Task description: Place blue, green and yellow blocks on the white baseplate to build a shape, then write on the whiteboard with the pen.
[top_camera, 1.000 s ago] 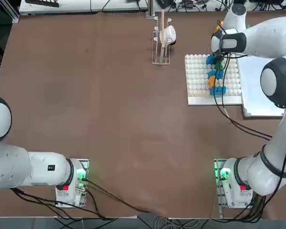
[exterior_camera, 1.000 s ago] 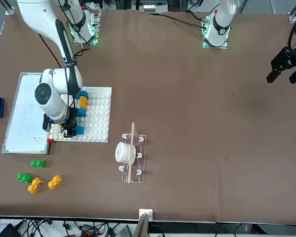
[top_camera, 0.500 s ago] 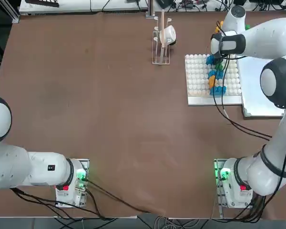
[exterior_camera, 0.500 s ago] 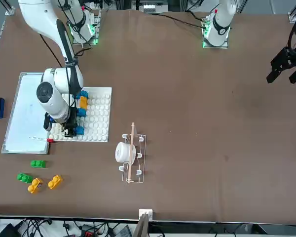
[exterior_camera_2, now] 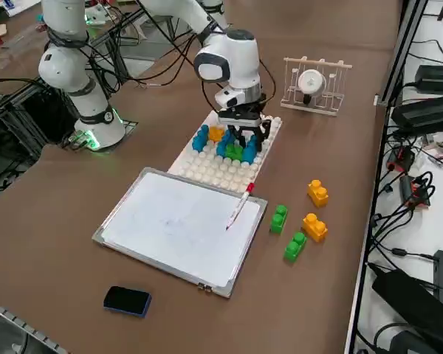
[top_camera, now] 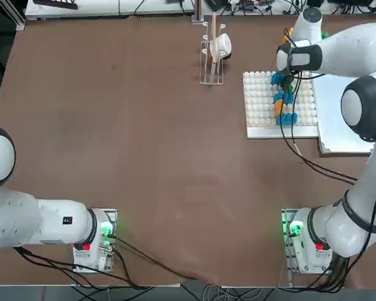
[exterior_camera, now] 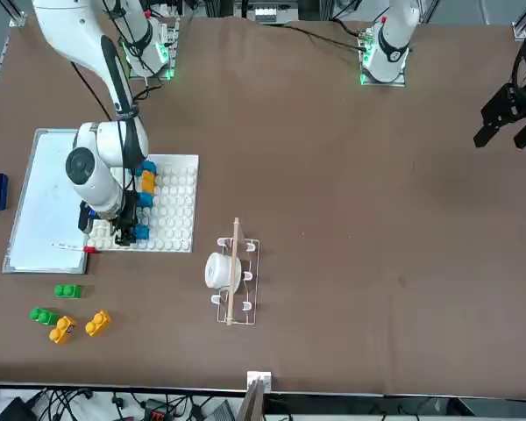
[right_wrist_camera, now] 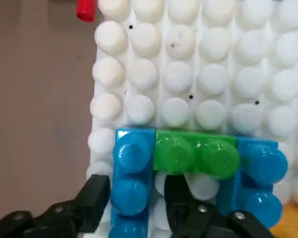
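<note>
The white baseplate (top_camera: 258, 106) carries a short run of blue, green and orange blocks (top_camera: 282, 100). My right gripper (right_wrist_camera: 136, 203) hangs low over the plate's far end, open. Its fingers stand on either side of a blue block (right_wrist_camera: 133, 168) that sits pressed on the studs, with a small gap at each side. A green block (right_wrist_camera: 196, 153) adjoins it, and another blue block (right_wrist_camera: 260, 168) lies beyond the green one. The whiteboard (exterior_camera_2: 177, 225) lies beside the plate. The pen (exterior_camera_2: 238, 206) rests on its edge, with its red end (right_wrist_camera: 86, 9) toward the plate.
Loose green blocks (exterior_camera_2: 279, 218) (exterior_camera_2: 294, 245) and yellow blocks (exterior_camera_2: 317, 192) (exterior_camera_2: 314, 226) lie on the table past the whiteboard. A dark blue eraser (exterior_camera_2: 127, 300) sits near the board's outer corner. A wire rack holding a white cup (exterior_camera_2: 314, 85) stands beyond the plate.
The right gripper's fingers have spread and let go of the blue block, which stays on the plate. The wrist has stayed in place.
</note>
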Controlling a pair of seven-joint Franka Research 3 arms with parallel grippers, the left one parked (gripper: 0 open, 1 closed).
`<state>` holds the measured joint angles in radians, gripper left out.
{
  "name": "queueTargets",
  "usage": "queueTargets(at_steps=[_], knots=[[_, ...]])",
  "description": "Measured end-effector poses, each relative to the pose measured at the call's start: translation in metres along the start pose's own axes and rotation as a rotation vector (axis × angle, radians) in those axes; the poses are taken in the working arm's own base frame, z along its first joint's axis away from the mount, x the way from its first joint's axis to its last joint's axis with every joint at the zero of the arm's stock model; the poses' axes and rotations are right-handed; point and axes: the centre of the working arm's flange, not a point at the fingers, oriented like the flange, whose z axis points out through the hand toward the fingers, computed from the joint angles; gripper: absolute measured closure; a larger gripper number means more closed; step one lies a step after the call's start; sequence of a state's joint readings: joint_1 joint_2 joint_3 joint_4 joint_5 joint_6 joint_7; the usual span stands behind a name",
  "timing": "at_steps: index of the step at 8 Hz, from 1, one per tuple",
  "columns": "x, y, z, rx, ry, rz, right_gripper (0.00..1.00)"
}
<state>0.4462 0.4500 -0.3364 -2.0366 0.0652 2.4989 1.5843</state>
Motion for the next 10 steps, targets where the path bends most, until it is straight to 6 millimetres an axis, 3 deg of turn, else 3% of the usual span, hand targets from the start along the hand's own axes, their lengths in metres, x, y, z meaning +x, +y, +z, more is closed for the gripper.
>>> queueTargets(at_steps=[1,2,4,6,10], knots=[[0.000,-0.011,-0.014,-0.038,0.001,-0.025,0.09],[0.000,-0.024,-0.036,-0.069,-0.003,-0.064,0.00],[0.001,-0.039,-0.080,-0.073,-0.019,-0.192,0.00],[0.016,-0.040,-0.107,-0.044,-0.030,-0.395,0.00],[0.063,-0.045,-0.123,-0.010,-0.027,-0.827,0.00]])
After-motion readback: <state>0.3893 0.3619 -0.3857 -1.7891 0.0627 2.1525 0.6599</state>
